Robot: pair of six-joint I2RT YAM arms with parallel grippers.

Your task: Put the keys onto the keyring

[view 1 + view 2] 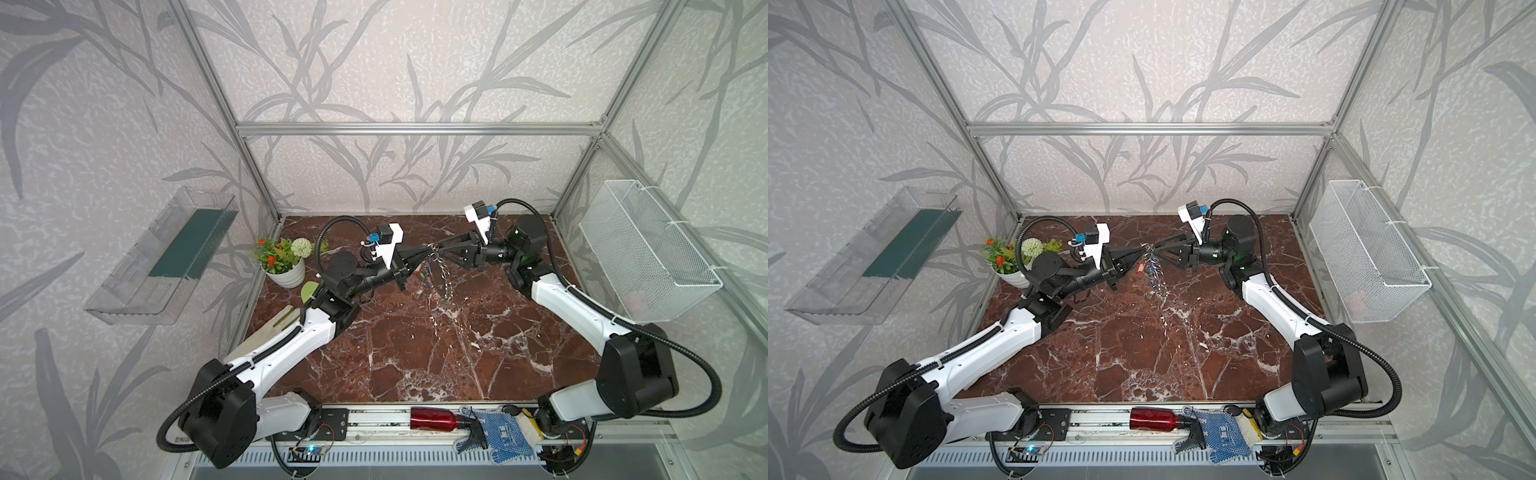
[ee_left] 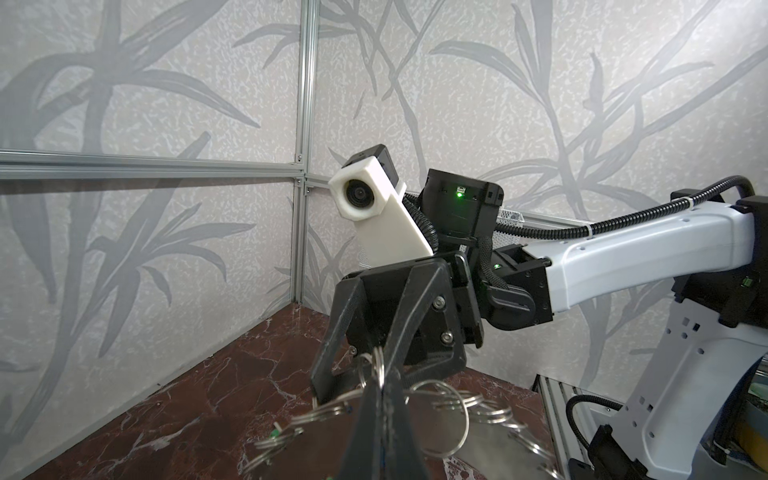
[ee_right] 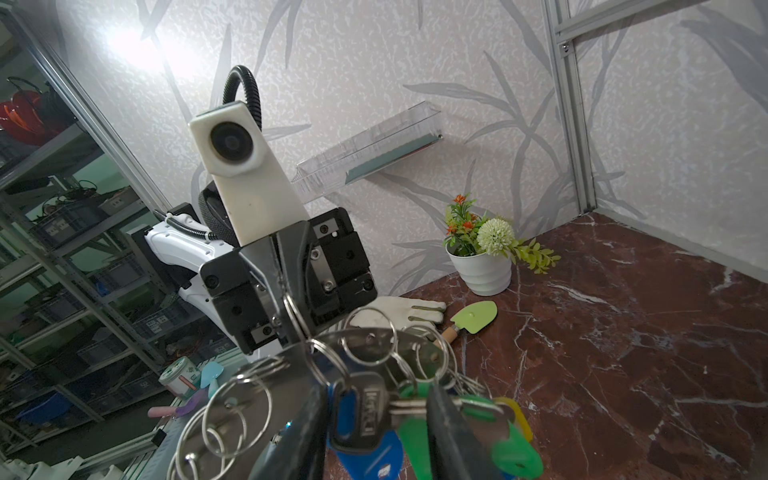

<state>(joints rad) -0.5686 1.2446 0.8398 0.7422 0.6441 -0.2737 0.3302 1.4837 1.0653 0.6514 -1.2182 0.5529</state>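
The keyring [image 1: 442, 278] is held in the air above the back half of the desk [image 1: 415, 353], hanging between the two arms, as is seen in both top views. Its upper rim is clamped by the left fingers [image 2: 365, 432], which are closed on it among the small split rings. The right fingers [image 3: 453, 432] are set at the same spot from the opposite side, nearly tip to tip with the left ones, and are parted. Between them a cluster of keys [image 3: 365, 419] is seen, already hung on the rim's rings, with blue, green and yellow tags. Whether those keys are pressed by the right fingers cannot be told. In a top view a red tag [image 1: 1140, 268] is seen dangling at the ring's left side. A white flowerpot [image 1: 286, 274], a green trowel [image 3: 476, 313] and a white glove [image 3: 399, 309] are seen on the desk near the left wall.
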